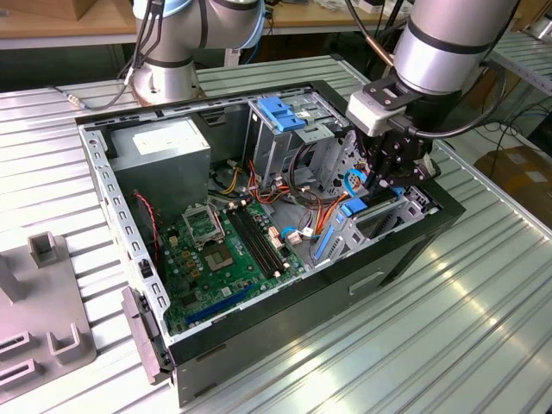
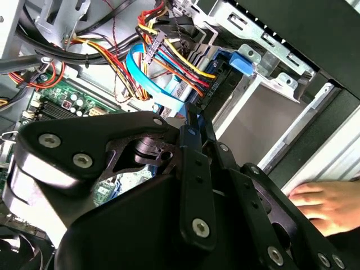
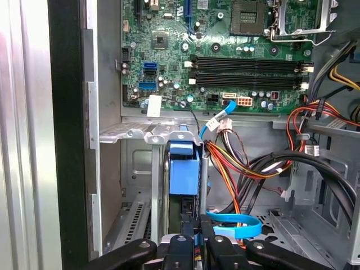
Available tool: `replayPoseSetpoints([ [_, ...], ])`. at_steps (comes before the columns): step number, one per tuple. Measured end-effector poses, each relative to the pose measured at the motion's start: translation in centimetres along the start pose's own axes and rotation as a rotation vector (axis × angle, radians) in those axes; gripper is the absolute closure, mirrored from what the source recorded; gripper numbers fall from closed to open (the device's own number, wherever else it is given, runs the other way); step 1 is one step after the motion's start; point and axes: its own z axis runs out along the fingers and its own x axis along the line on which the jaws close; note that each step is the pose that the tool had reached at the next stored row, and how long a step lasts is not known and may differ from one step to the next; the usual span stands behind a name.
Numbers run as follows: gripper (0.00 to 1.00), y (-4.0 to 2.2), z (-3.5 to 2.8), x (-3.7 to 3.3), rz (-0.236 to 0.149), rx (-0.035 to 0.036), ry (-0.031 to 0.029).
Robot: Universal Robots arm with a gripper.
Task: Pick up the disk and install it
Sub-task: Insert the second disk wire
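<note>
1. Far left in the exterior view: a flat grey metal fixture plate with upright blocks (image 1: 43, 328) lies on the ribbed metal table (image 1: 483, 328), apart from the work.
2. Centre: the open black desktop computer case (image 1: 103, 172) lies on its side, with the green motherboard (image 1: 224, 250) on its floor and a bright blue plastic bracket (image 1: 280, 112) on top of the silver drive cage.
3. Right: my black two-fingered gripper (image 1: 392, 177) reaches down into the case's end bay.
4. The disk (image 3: 184, 169), a dark grey flat drive in a bright blue plastic carrier frame, stands on edge in the silver slot below the motherboard, as the first wrist view shows. It is most of the way in.
5. Step in hand, as I judge it: installation, with the pick-up done. Full seating would call for a straight push along the slot rails, clear of the light blue ribbon cable (image 3: 236, 225) and the orange and yellow wire bundle (image 3: 242, 163) beside it.
6. My jaws are drawn narrow, their tips nearly together at the disk's near end. I cannot tell whether they pinch its frame or only bear on it.
7. Farthest right in the second wrist view: a person's hand (image 2: 329, 205) is beyond the case, at the ribbed metal table.
</note>
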Motion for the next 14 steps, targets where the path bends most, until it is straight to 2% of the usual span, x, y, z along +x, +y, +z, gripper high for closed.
replayPoseSetpoints([
  [14,0.84,-0.03,0.06,0.36,0.007,0.0018,0.0007],
])
